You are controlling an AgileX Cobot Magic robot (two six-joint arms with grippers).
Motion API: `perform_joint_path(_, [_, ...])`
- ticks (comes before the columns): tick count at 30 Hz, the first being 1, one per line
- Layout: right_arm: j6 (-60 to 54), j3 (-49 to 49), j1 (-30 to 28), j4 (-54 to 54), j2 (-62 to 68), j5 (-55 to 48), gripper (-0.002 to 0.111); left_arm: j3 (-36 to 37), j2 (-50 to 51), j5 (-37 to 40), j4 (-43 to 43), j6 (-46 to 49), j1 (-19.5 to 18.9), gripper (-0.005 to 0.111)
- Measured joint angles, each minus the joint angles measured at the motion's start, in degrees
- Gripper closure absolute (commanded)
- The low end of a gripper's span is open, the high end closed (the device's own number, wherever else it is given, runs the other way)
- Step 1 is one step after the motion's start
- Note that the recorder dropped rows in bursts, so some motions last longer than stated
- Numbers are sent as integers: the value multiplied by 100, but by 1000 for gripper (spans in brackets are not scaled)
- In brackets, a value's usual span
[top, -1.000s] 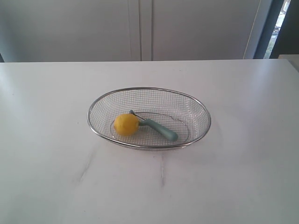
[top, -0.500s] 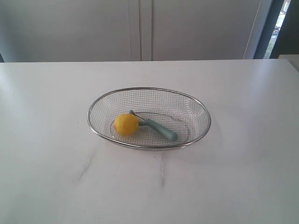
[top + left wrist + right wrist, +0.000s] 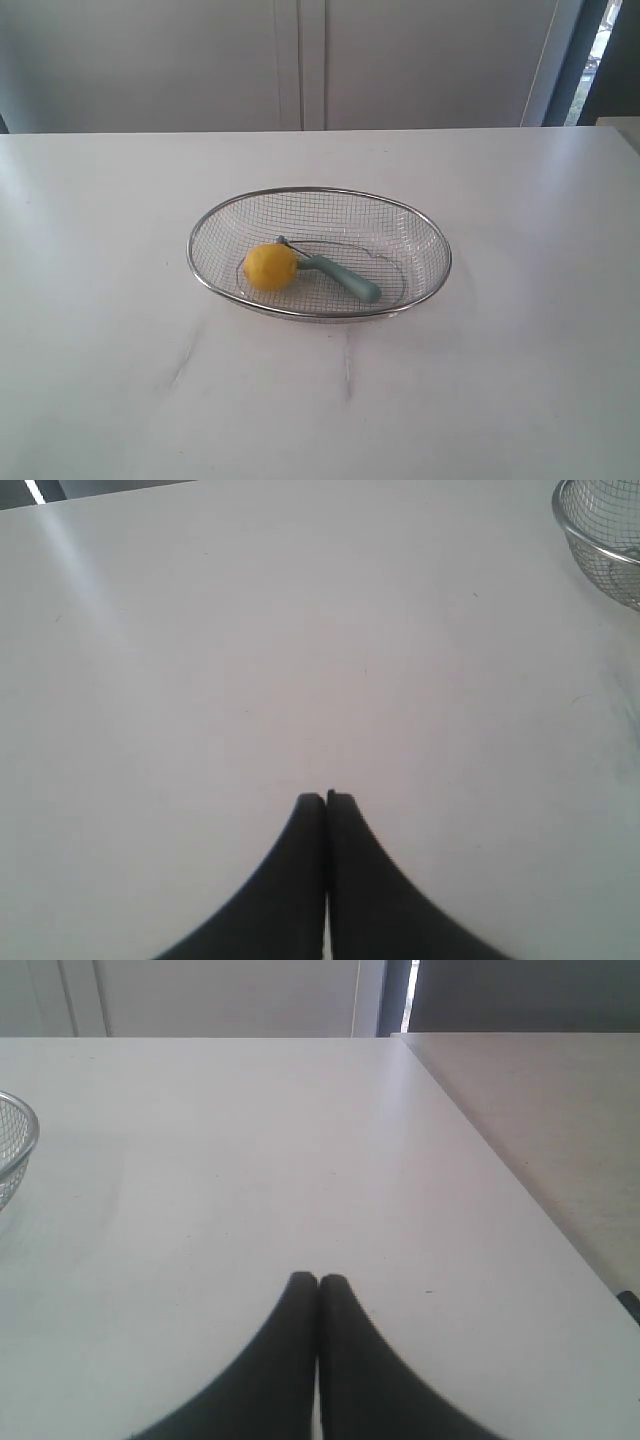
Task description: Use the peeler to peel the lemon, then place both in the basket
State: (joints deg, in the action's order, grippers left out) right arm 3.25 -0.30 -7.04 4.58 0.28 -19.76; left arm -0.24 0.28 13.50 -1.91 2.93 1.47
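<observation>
The broad white table (image 3: 520, 380) carries everything in view, and near its middle sits the wide oval silver wire-mesh basket (image 3: 318, 194). Inside that basket lies the slim peeler with the pale teal-blue plastic handle (image 3: 345, 279), its metal head touching the small round yellow lemon (image 3: 270, 267), which rests toward the basket's left side in the exterior view. Whether the lemon's skin has been cut cannot be told from here.

Neither arm shows in the exterior view. The left gripper (image 3: 326, 800) has its black fingers pressed together over bare table, holding nothing, with the basket's rim only at the edge of its camera's picture. The right gripper (image 3: 318, 1280) is likewise closed and empty, well apart from the basket.

Judged from the layout, both items are already in the basket, so the sound course is to keep both arms clear and avoid nudging the rim.
</observation>
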Motion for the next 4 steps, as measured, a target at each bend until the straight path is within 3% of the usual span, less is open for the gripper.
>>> perform_joint_path(4, [0,0,0,0,0,0,108,0,0,0,0,0,0,106])
